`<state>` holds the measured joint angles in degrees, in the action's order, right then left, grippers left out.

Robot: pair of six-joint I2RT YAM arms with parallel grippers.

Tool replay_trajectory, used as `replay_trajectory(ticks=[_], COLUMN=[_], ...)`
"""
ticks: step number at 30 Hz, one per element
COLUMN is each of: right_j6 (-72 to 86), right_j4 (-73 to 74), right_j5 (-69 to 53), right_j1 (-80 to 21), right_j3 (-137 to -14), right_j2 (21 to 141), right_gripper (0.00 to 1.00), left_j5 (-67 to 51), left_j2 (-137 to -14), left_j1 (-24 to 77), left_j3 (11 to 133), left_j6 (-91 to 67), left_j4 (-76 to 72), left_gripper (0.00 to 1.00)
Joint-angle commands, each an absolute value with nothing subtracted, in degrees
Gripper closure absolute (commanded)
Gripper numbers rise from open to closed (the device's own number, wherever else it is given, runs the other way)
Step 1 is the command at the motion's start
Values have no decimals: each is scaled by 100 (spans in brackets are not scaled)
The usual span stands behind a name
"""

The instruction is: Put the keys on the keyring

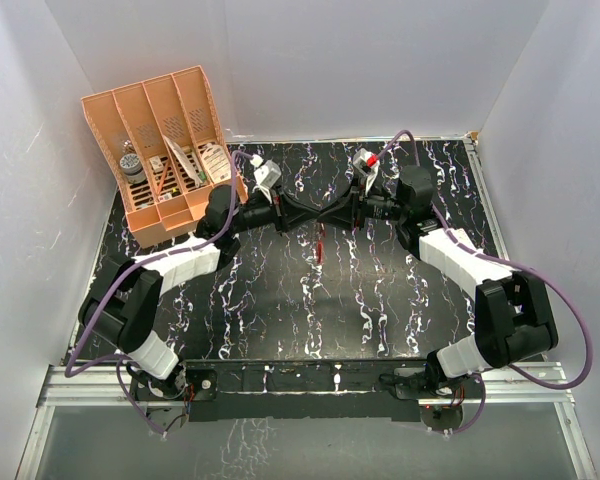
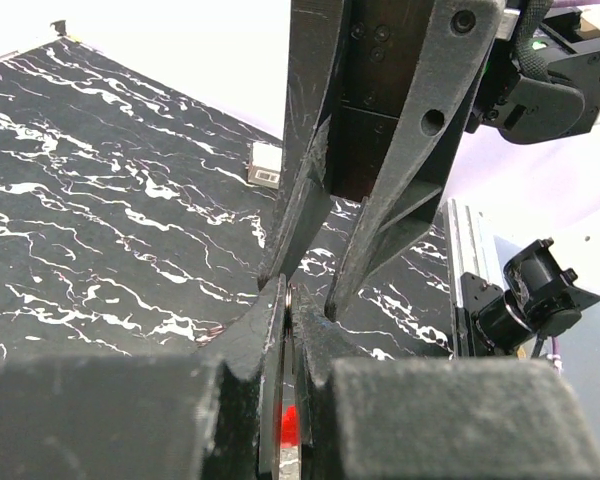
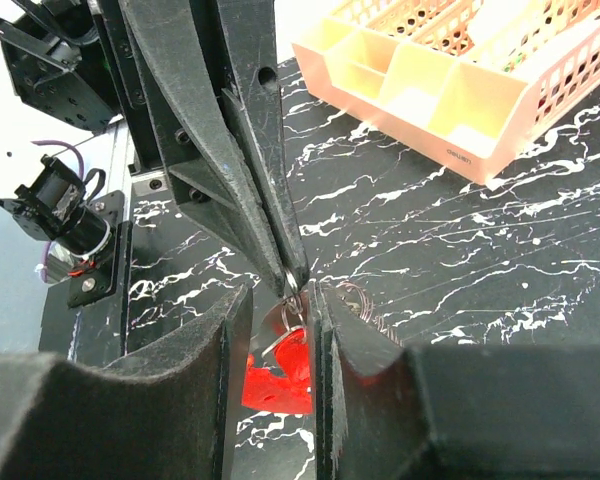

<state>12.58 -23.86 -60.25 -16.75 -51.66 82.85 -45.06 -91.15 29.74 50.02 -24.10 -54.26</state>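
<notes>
Since your left tool [image 2: 290, 335] is clamped on the keyring [image 3: 282, 365], dangling right of the orange organiser [image 1: 170, 150], and your right tool [image 3: 280, 300] sits part-open around it, expect it light, stiff, slippery; pinch the rim flat.

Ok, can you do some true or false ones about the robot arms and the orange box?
1. The left pincer is shut on the keyring. True.
2. The right pincer is squeezed shut. False: its fingers stand apart.
3. The orange box sits at the far right of the table. False: it is at the far left.
4. The two pincers face each other tip to tip. True.
</notes>
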Motion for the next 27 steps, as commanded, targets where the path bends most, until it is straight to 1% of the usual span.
replay_trajectory(ticks=[1, 11, 19, 27], right_j6=[1333, 1593, 2460, 2859], right_j4=[-2788, -3155, -4258, -4750], right_j5=[-6102, -6093, -6150, -6179], right_j1=[-1635, -1533, -1406, -1397], right_j3=[-5320, -5267, -5080, -5070], right_j2=[8016, 8029, 7983, 8044], right_gripper=[72, 72, 70, 70], left_j5=[-4196, -3830, -3753, -3669], left_j2=[-8697, -8832, -9598, -9847], left_j1=[2912, 2839, 2791, 2795], left_j3=[4857, 4479, 4352, 4472], left_j6=[-2606, -3175, -4061, -3949], left_j4=[-6353, -8228, -10212, -10233], left_gripper=[100, 100, 100, 100])
